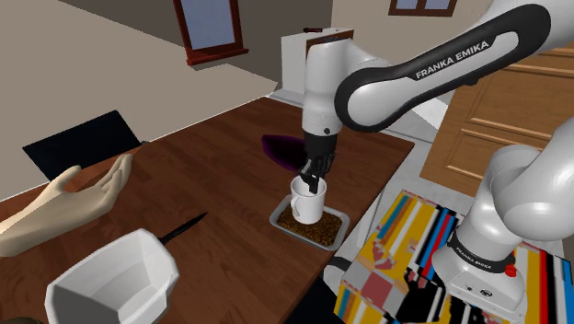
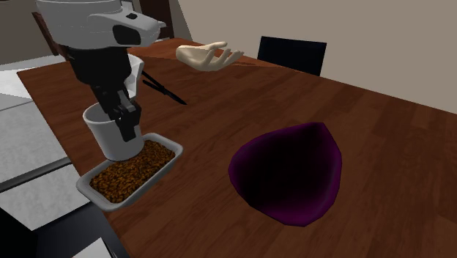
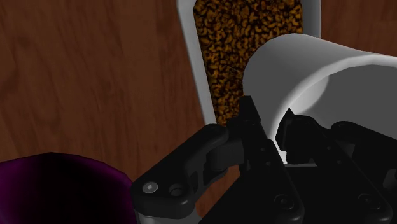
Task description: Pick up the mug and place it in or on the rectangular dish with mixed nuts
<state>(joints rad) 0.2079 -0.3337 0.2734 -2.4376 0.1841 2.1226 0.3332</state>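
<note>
White mug (image 2: 102, 139) x1, pincer (image 2: 123, 121) clamped on rim, over 1 nut dish (image 2: 150, 183)

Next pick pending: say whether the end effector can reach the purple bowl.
Probably yes, nothing blocks the purple bowl, but the end effector is shut on the white mug at the nut dish.

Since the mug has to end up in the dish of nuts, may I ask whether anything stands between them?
Nothing visible does. The gripper clasps the mug by its rim, directly over the dish.
</note>
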